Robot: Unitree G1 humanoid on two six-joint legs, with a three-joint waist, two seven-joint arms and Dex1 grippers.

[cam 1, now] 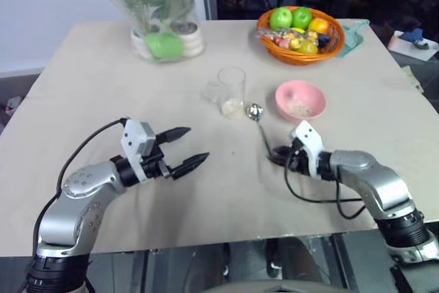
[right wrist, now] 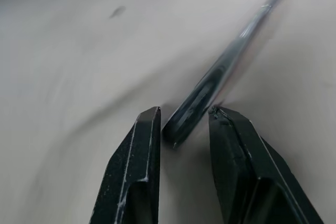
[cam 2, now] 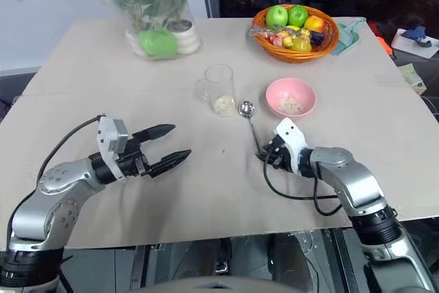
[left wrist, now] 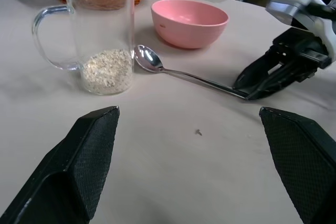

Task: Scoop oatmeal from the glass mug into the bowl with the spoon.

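- The step in hand looks like picking up the spoon (cam 1: 259, 125): it lies flat on the table (cam 1: 103, 73) near the middle, head just beside the glass mug (cam 1: 232, 91), handle running back toward the near edge.
- The right gripper (right wrist: 182, 124) is down at the handle's tip, its two fingers set either side of it with a narrow gap left on each side (so bracketing the tip, not yet pinching it, as far as the right wrist view shows).
- The left gripper (cam 1: 186, 147) hovers over the near-left part of the table with its fingers spread wide and nothing between them, pointed toward the mug.
- The mug stands upright mid-table, a low layer of oatmeal (left wrist: 106, 70) at its bottom; the pink bowl (cam 1: 300, 99) sits just to its right, toward the far-right corner, with a few pale flakes already inside.
- Next, I judge, the right fingers must close squarely on the thin handle and lift without letting it roll; the free left gripper could steady the mug.
- The table is pale beige and matte; a fruit basket (cam 1: 300, 36) stands at the far edge on the right, a clear vase of green plants (cam 1: 161, 12) at the far edge on the left, with dark windows behind.
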